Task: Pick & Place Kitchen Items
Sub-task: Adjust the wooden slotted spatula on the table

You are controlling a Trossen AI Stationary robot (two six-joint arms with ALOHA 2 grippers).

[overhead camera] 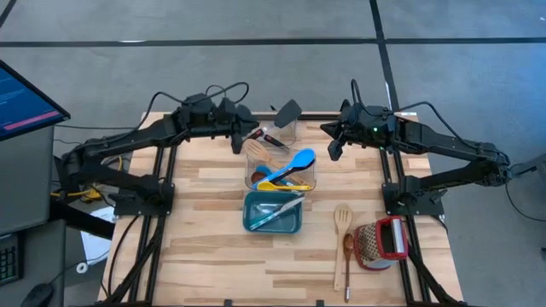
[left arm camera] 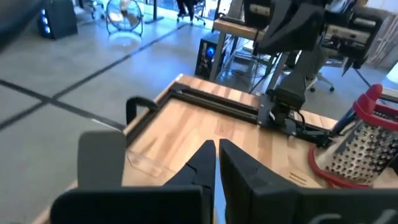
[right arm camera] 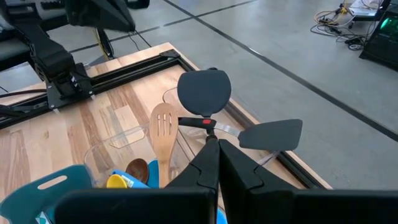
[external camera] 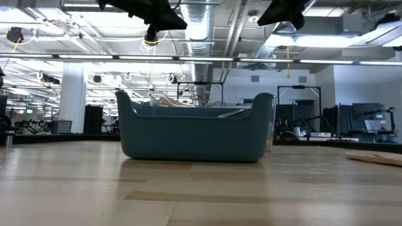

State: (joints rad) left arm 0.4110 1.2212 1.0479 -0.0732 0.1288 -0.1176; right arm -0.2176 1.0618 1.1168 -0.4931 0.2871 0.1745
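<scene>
Grippers: left (overhead camera: 238, 141) and right (overhead camera: 335, 150) both closed, empty, above utensil container (overhead camera: 281, 166); no legible writing.

- We see the right claw (right arm camera: 218, 163) with its two dark fingers pressed together.
- Beyond it stands a clear container (right arm camera: 118, 149) on the wooden bench (right arm camera: 37, 143), holding a pale slotted wooden spatula (right arm camera: 163, 134), a brown wooden spoon (right arm camera: 137, 168), a yellow spoon (right arm camera: 119, 181), and a blue spoon (right arm camera: 53, 185).
- A black ladle (right arm camera: 204, 92) and a black spatula (right arm camera: 272, 134) rise at the container's far side.
</scene>
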